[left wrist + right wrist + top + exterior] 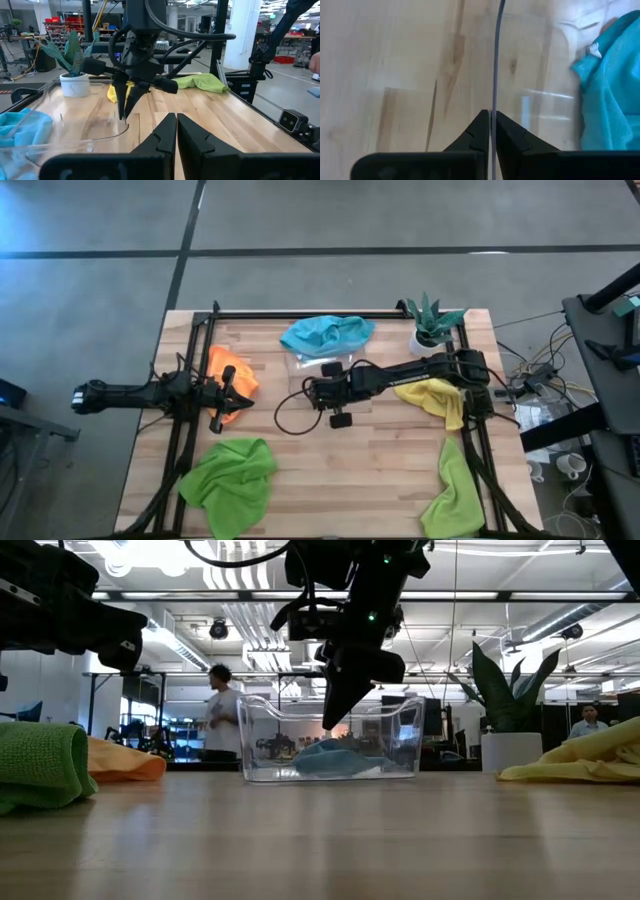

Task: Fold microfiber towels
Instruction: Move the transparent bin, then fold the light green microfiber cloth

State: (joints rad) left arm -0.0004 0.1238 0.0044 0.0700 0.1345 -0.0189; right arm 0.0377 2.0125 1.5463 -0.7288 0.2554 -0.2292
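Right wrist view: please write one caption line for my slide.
Right gripper shut on the thin wall of the clear plastic tray, with the teal towel inside, above the wooden table.

Clear glossy tray (400,740), seemingly plastic, wooden table (340,460)

Teal towel (326,333), orange towel (230,376), yellow towel (438,397), two lime green towels (230,477), clear tray (330,740), pale wood table (350,465).
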